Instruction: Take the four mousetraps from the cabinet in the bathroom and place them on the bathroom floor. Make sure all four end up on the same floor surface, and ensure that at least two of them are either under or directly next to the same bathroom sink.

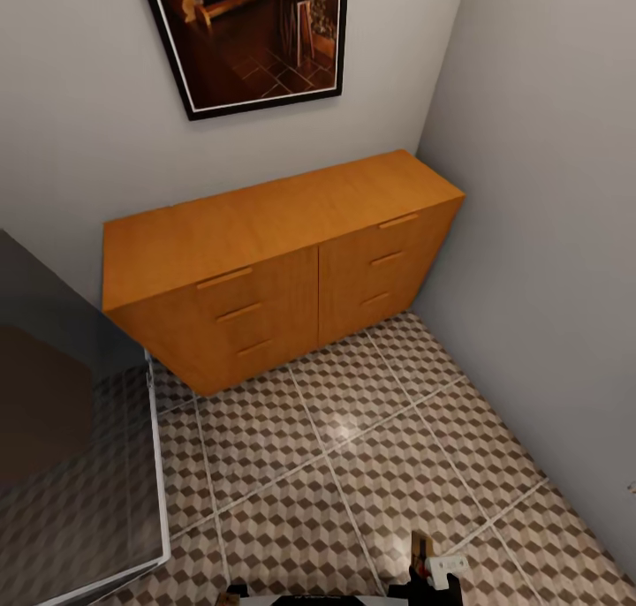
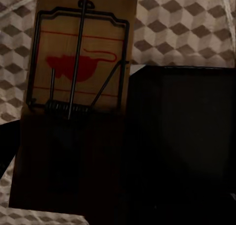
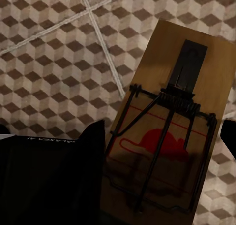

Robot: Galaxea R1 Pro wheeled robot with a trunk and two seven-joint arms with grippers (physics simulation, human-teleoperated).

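Note:
The cabinet [image 1: 265, 253], an orange-brown chest with six shut drawers, stands against the back wall in the head view. The bathroom floor [image 1: 353, 465] of cube-patterned tiles spreads in front of it. One mousetrap [image 2: 78, 67], a wooden plate with a red mouse print and wire bar, hangs close above the tiles in the left wrist view, held by my left gripper [image 2: 69, 195] at its shadowed end. A second mousetrap [image 3: 167, 136] hangs over the floor in the right wrist view, gripped at its near end. My right gripper [image 1: 431, 564] sits at the head view's lower edge.
A smoky glass shower panel [image 1: 71, 465] with a pale frame stands at the left. Grey walls meet behind the cabinet's right end, and a framed picture [image 1: 247, 32] hangs above it. The robot's dark base [image 3: 49, 180] lies near the right trap.

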